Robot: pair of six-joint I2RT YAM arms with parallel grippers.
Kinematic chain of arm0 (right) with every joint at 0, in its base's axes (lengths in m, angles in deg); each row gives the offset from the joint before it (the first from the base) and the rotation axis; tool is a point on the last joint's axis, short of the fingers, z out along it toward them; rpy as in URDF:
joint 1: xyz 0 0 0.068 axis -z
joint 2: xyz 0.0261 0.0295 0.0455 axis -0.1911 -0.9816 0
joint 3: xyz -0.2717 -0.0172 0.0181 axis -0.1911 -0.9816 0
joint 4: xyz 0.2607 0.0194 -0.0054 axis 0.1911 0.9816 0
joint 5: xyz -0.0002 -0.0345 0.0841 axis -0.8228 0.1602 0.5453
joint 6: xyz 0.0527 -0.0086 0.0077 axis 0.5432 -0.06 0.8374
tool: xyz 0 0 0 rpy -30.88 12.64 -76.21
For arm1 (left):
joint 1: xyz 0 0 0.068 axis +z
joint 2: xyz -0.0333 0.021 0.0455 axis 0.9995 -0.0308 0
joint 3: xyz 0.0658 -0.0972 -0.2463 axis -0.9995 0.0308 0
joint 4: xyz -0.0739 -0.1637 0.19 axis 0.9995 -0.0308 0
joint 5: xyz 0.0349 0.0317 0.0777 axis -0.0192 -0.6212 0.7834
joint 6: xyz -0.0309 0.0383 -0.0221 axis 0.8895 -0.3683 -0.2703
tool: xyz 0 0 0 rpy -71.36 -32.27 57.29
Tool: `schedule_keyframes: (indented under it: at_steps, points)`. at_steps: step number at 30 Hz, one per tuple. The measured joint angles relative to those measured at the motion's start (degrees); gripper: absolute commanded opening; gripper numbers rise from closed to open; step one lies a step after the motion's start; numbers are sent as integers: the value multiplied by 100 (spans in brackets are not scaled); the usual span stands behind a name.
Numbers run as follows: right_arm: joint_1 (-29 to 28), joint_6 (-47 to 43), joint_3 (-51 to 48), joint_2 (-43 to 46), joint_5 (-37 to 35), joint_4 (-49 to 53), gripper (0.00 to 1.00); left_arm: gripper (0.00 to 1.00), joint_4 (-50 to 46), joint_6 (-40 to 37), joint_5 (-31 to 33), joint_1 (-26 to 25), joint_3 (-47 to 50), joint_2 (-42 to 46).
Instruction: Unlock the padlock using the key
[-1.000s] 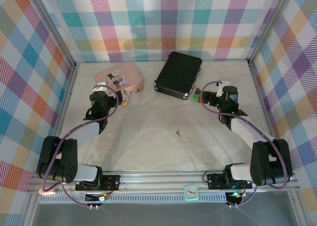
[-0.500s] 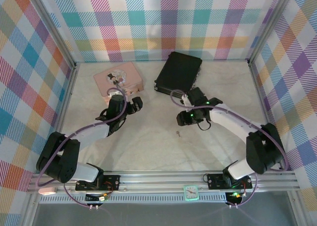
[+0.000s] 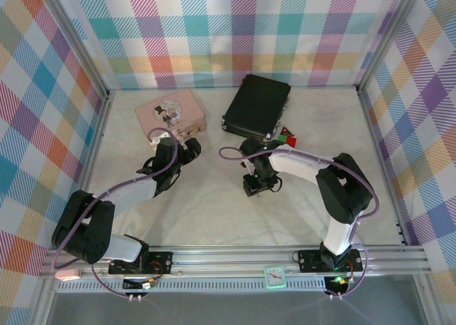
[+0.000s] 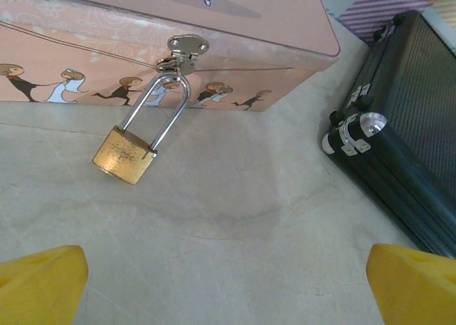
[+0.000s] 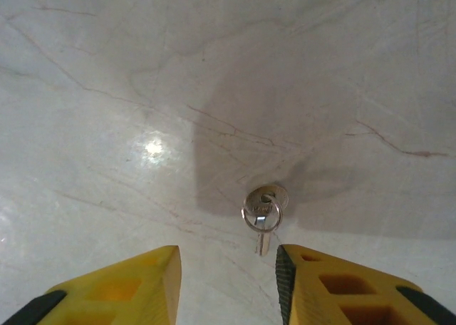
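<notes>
Right wrist view: the key (image 5: 262, 209) lies just ahead of the empty, half-open right gripper (image 5: 228, 271).

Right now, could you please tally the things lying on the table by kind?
Padlock: 1, hooked through the tin's hasp
Key: 1
Pink tin: 1
Black case: 1
Blocks: 2, red and green
Total: 6
</notes>
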Motion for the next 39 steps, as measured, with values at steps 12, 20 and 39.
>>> schedule_keyframes:
  at_steps: [12,20,39]
  points:
    - [-79,531,7,-262,-531,-238,13,100,-17,133,-9,-7,109,201]
    - [0,748,-199,404,-511,-625,0,100,-2,374,-264,-315,94,192]
    - [890,3333,-2223,1974,789,-4374,0,74,2413,3727,-730,-1906,-302,-1705]
